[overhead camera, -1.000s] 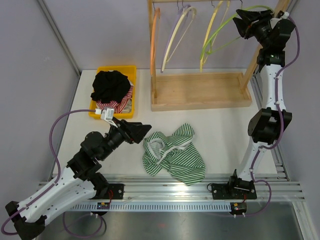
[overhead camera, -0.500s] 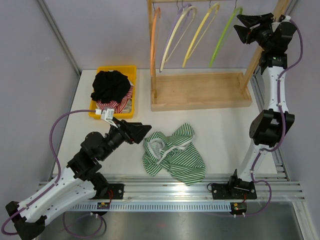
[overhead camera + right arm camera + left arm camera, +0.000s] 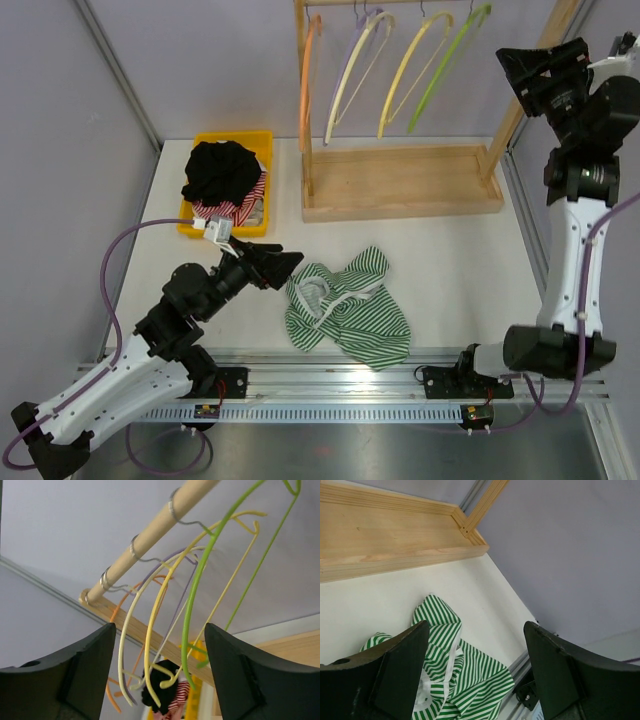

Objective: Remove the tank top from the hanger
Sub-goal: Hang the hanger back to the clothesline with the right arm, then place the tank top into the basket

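The green-and-white striped tank top (image 3: 347, 318) lies crumpled on the white table, off any hanger; the left wrist view shows it below the fingers (image 3: 455, 670). The green hanger (image 3: 447, 62) hangs bare on the wooden rail, rightmost of several. My left gripper (image 3: 285, 262) hovers open just left of the tank top, nothing between its fingers (image 3: 476, 630). High up by the rack's right post, my right gripper (image 3: 535, 62) stands open and apart from the green hanger (image 3: 200, 590), which shows between its fingers (image 3: 159, 627).
A wooden rack base (image 3: 400, 180) stands at the back. Orange (image 3: 309, 75), cream (image 3: 350, 70) and yellow (image 3: 410, 70) hangers share the rail. A yellow bin (image 3: 235, 136) at back left holds black clothes (image 3: 220, 170) and a red-striped piece.
My right gripper has let go of the green hanger, opened wider and drawn back to the right. The hanger has swung back to hang under the rail. The left arm is still.
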`<control>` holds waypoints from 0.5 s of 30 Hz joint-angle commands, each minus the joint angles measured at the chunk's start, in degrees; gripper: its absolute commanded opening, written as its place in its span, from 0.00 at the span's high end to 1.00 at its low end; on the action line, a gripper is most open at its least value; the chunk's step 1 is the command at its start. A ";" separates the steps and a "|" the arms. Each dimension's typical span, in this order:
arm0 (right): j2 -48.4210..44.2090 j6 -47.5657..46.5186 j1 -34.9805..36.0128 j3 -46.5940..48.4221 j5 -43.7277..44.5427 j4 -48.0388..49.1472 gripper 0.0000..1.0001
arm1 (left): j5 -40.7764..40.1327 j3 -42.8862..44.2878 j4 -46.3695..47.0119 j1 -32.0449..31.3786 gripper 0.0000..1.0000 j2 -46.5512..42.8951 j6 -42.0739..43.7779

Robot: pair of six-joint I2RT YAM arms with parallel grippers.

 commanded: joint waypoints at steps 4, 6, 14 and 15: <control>-19.24 -25.08 2.82 -14.74 2.29 -1.20 0.03 | -2.86 3.24 0.58 0.10 0.19 1.54 7.17; -24.69 -29.48 3.08 -20.80 1.50 -1.98 0.01 | -4.00 4.11 -1.52 0.01 0.06 2.76 8.05; -43.05 -41.52 3.43 -39.95 4.29 -9.09 0.01 | -7.60 4.65 -3.55 -0.08 0.01 5.67 9.81; -44.12 -42.23 4.22 -41.20 5.18 -9.98 0.00 | -7.96 4.73 -3.73 -0.17 0.01 5.84 10.07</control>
